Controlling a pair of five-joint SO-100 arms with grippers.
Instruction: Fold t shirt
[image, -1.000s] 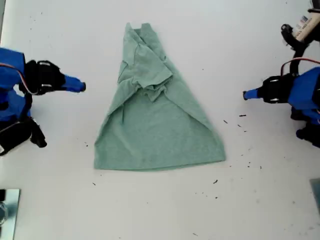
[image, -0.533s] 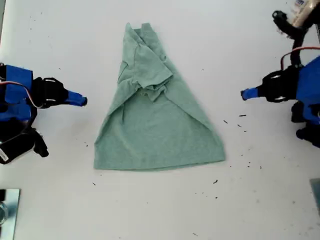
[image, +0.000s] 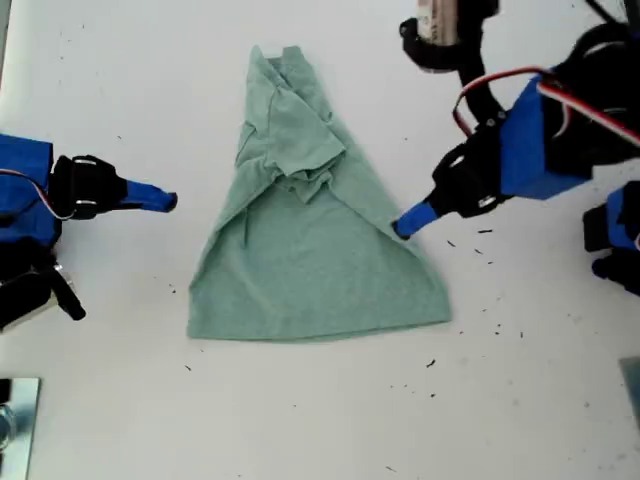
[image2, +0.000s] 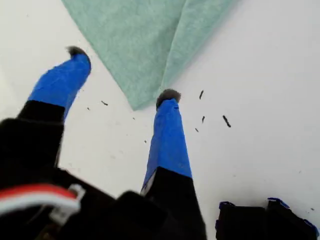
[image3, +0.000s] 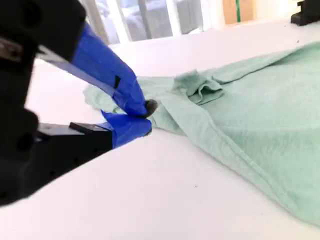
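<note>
My first tool (image2: 121, 75), blue-fingered with jaws parted, hovers above a corner of the pale sage-green heathered-fabric t shirt (image: 310, 250) at its edge toward the exterior view's right. My second tool (image3: 145, 117), jaws closed on nothing, sits clear of the garment's opposite edge. The shirt lies bunched on the white bench (image: 300, 420).

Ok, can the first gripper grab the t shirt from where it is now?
No, it must first go down to the t shirt. My first gripper is open, with its jaws above an edge of the t shirt, and nothing else on the table blocks it.
</note>
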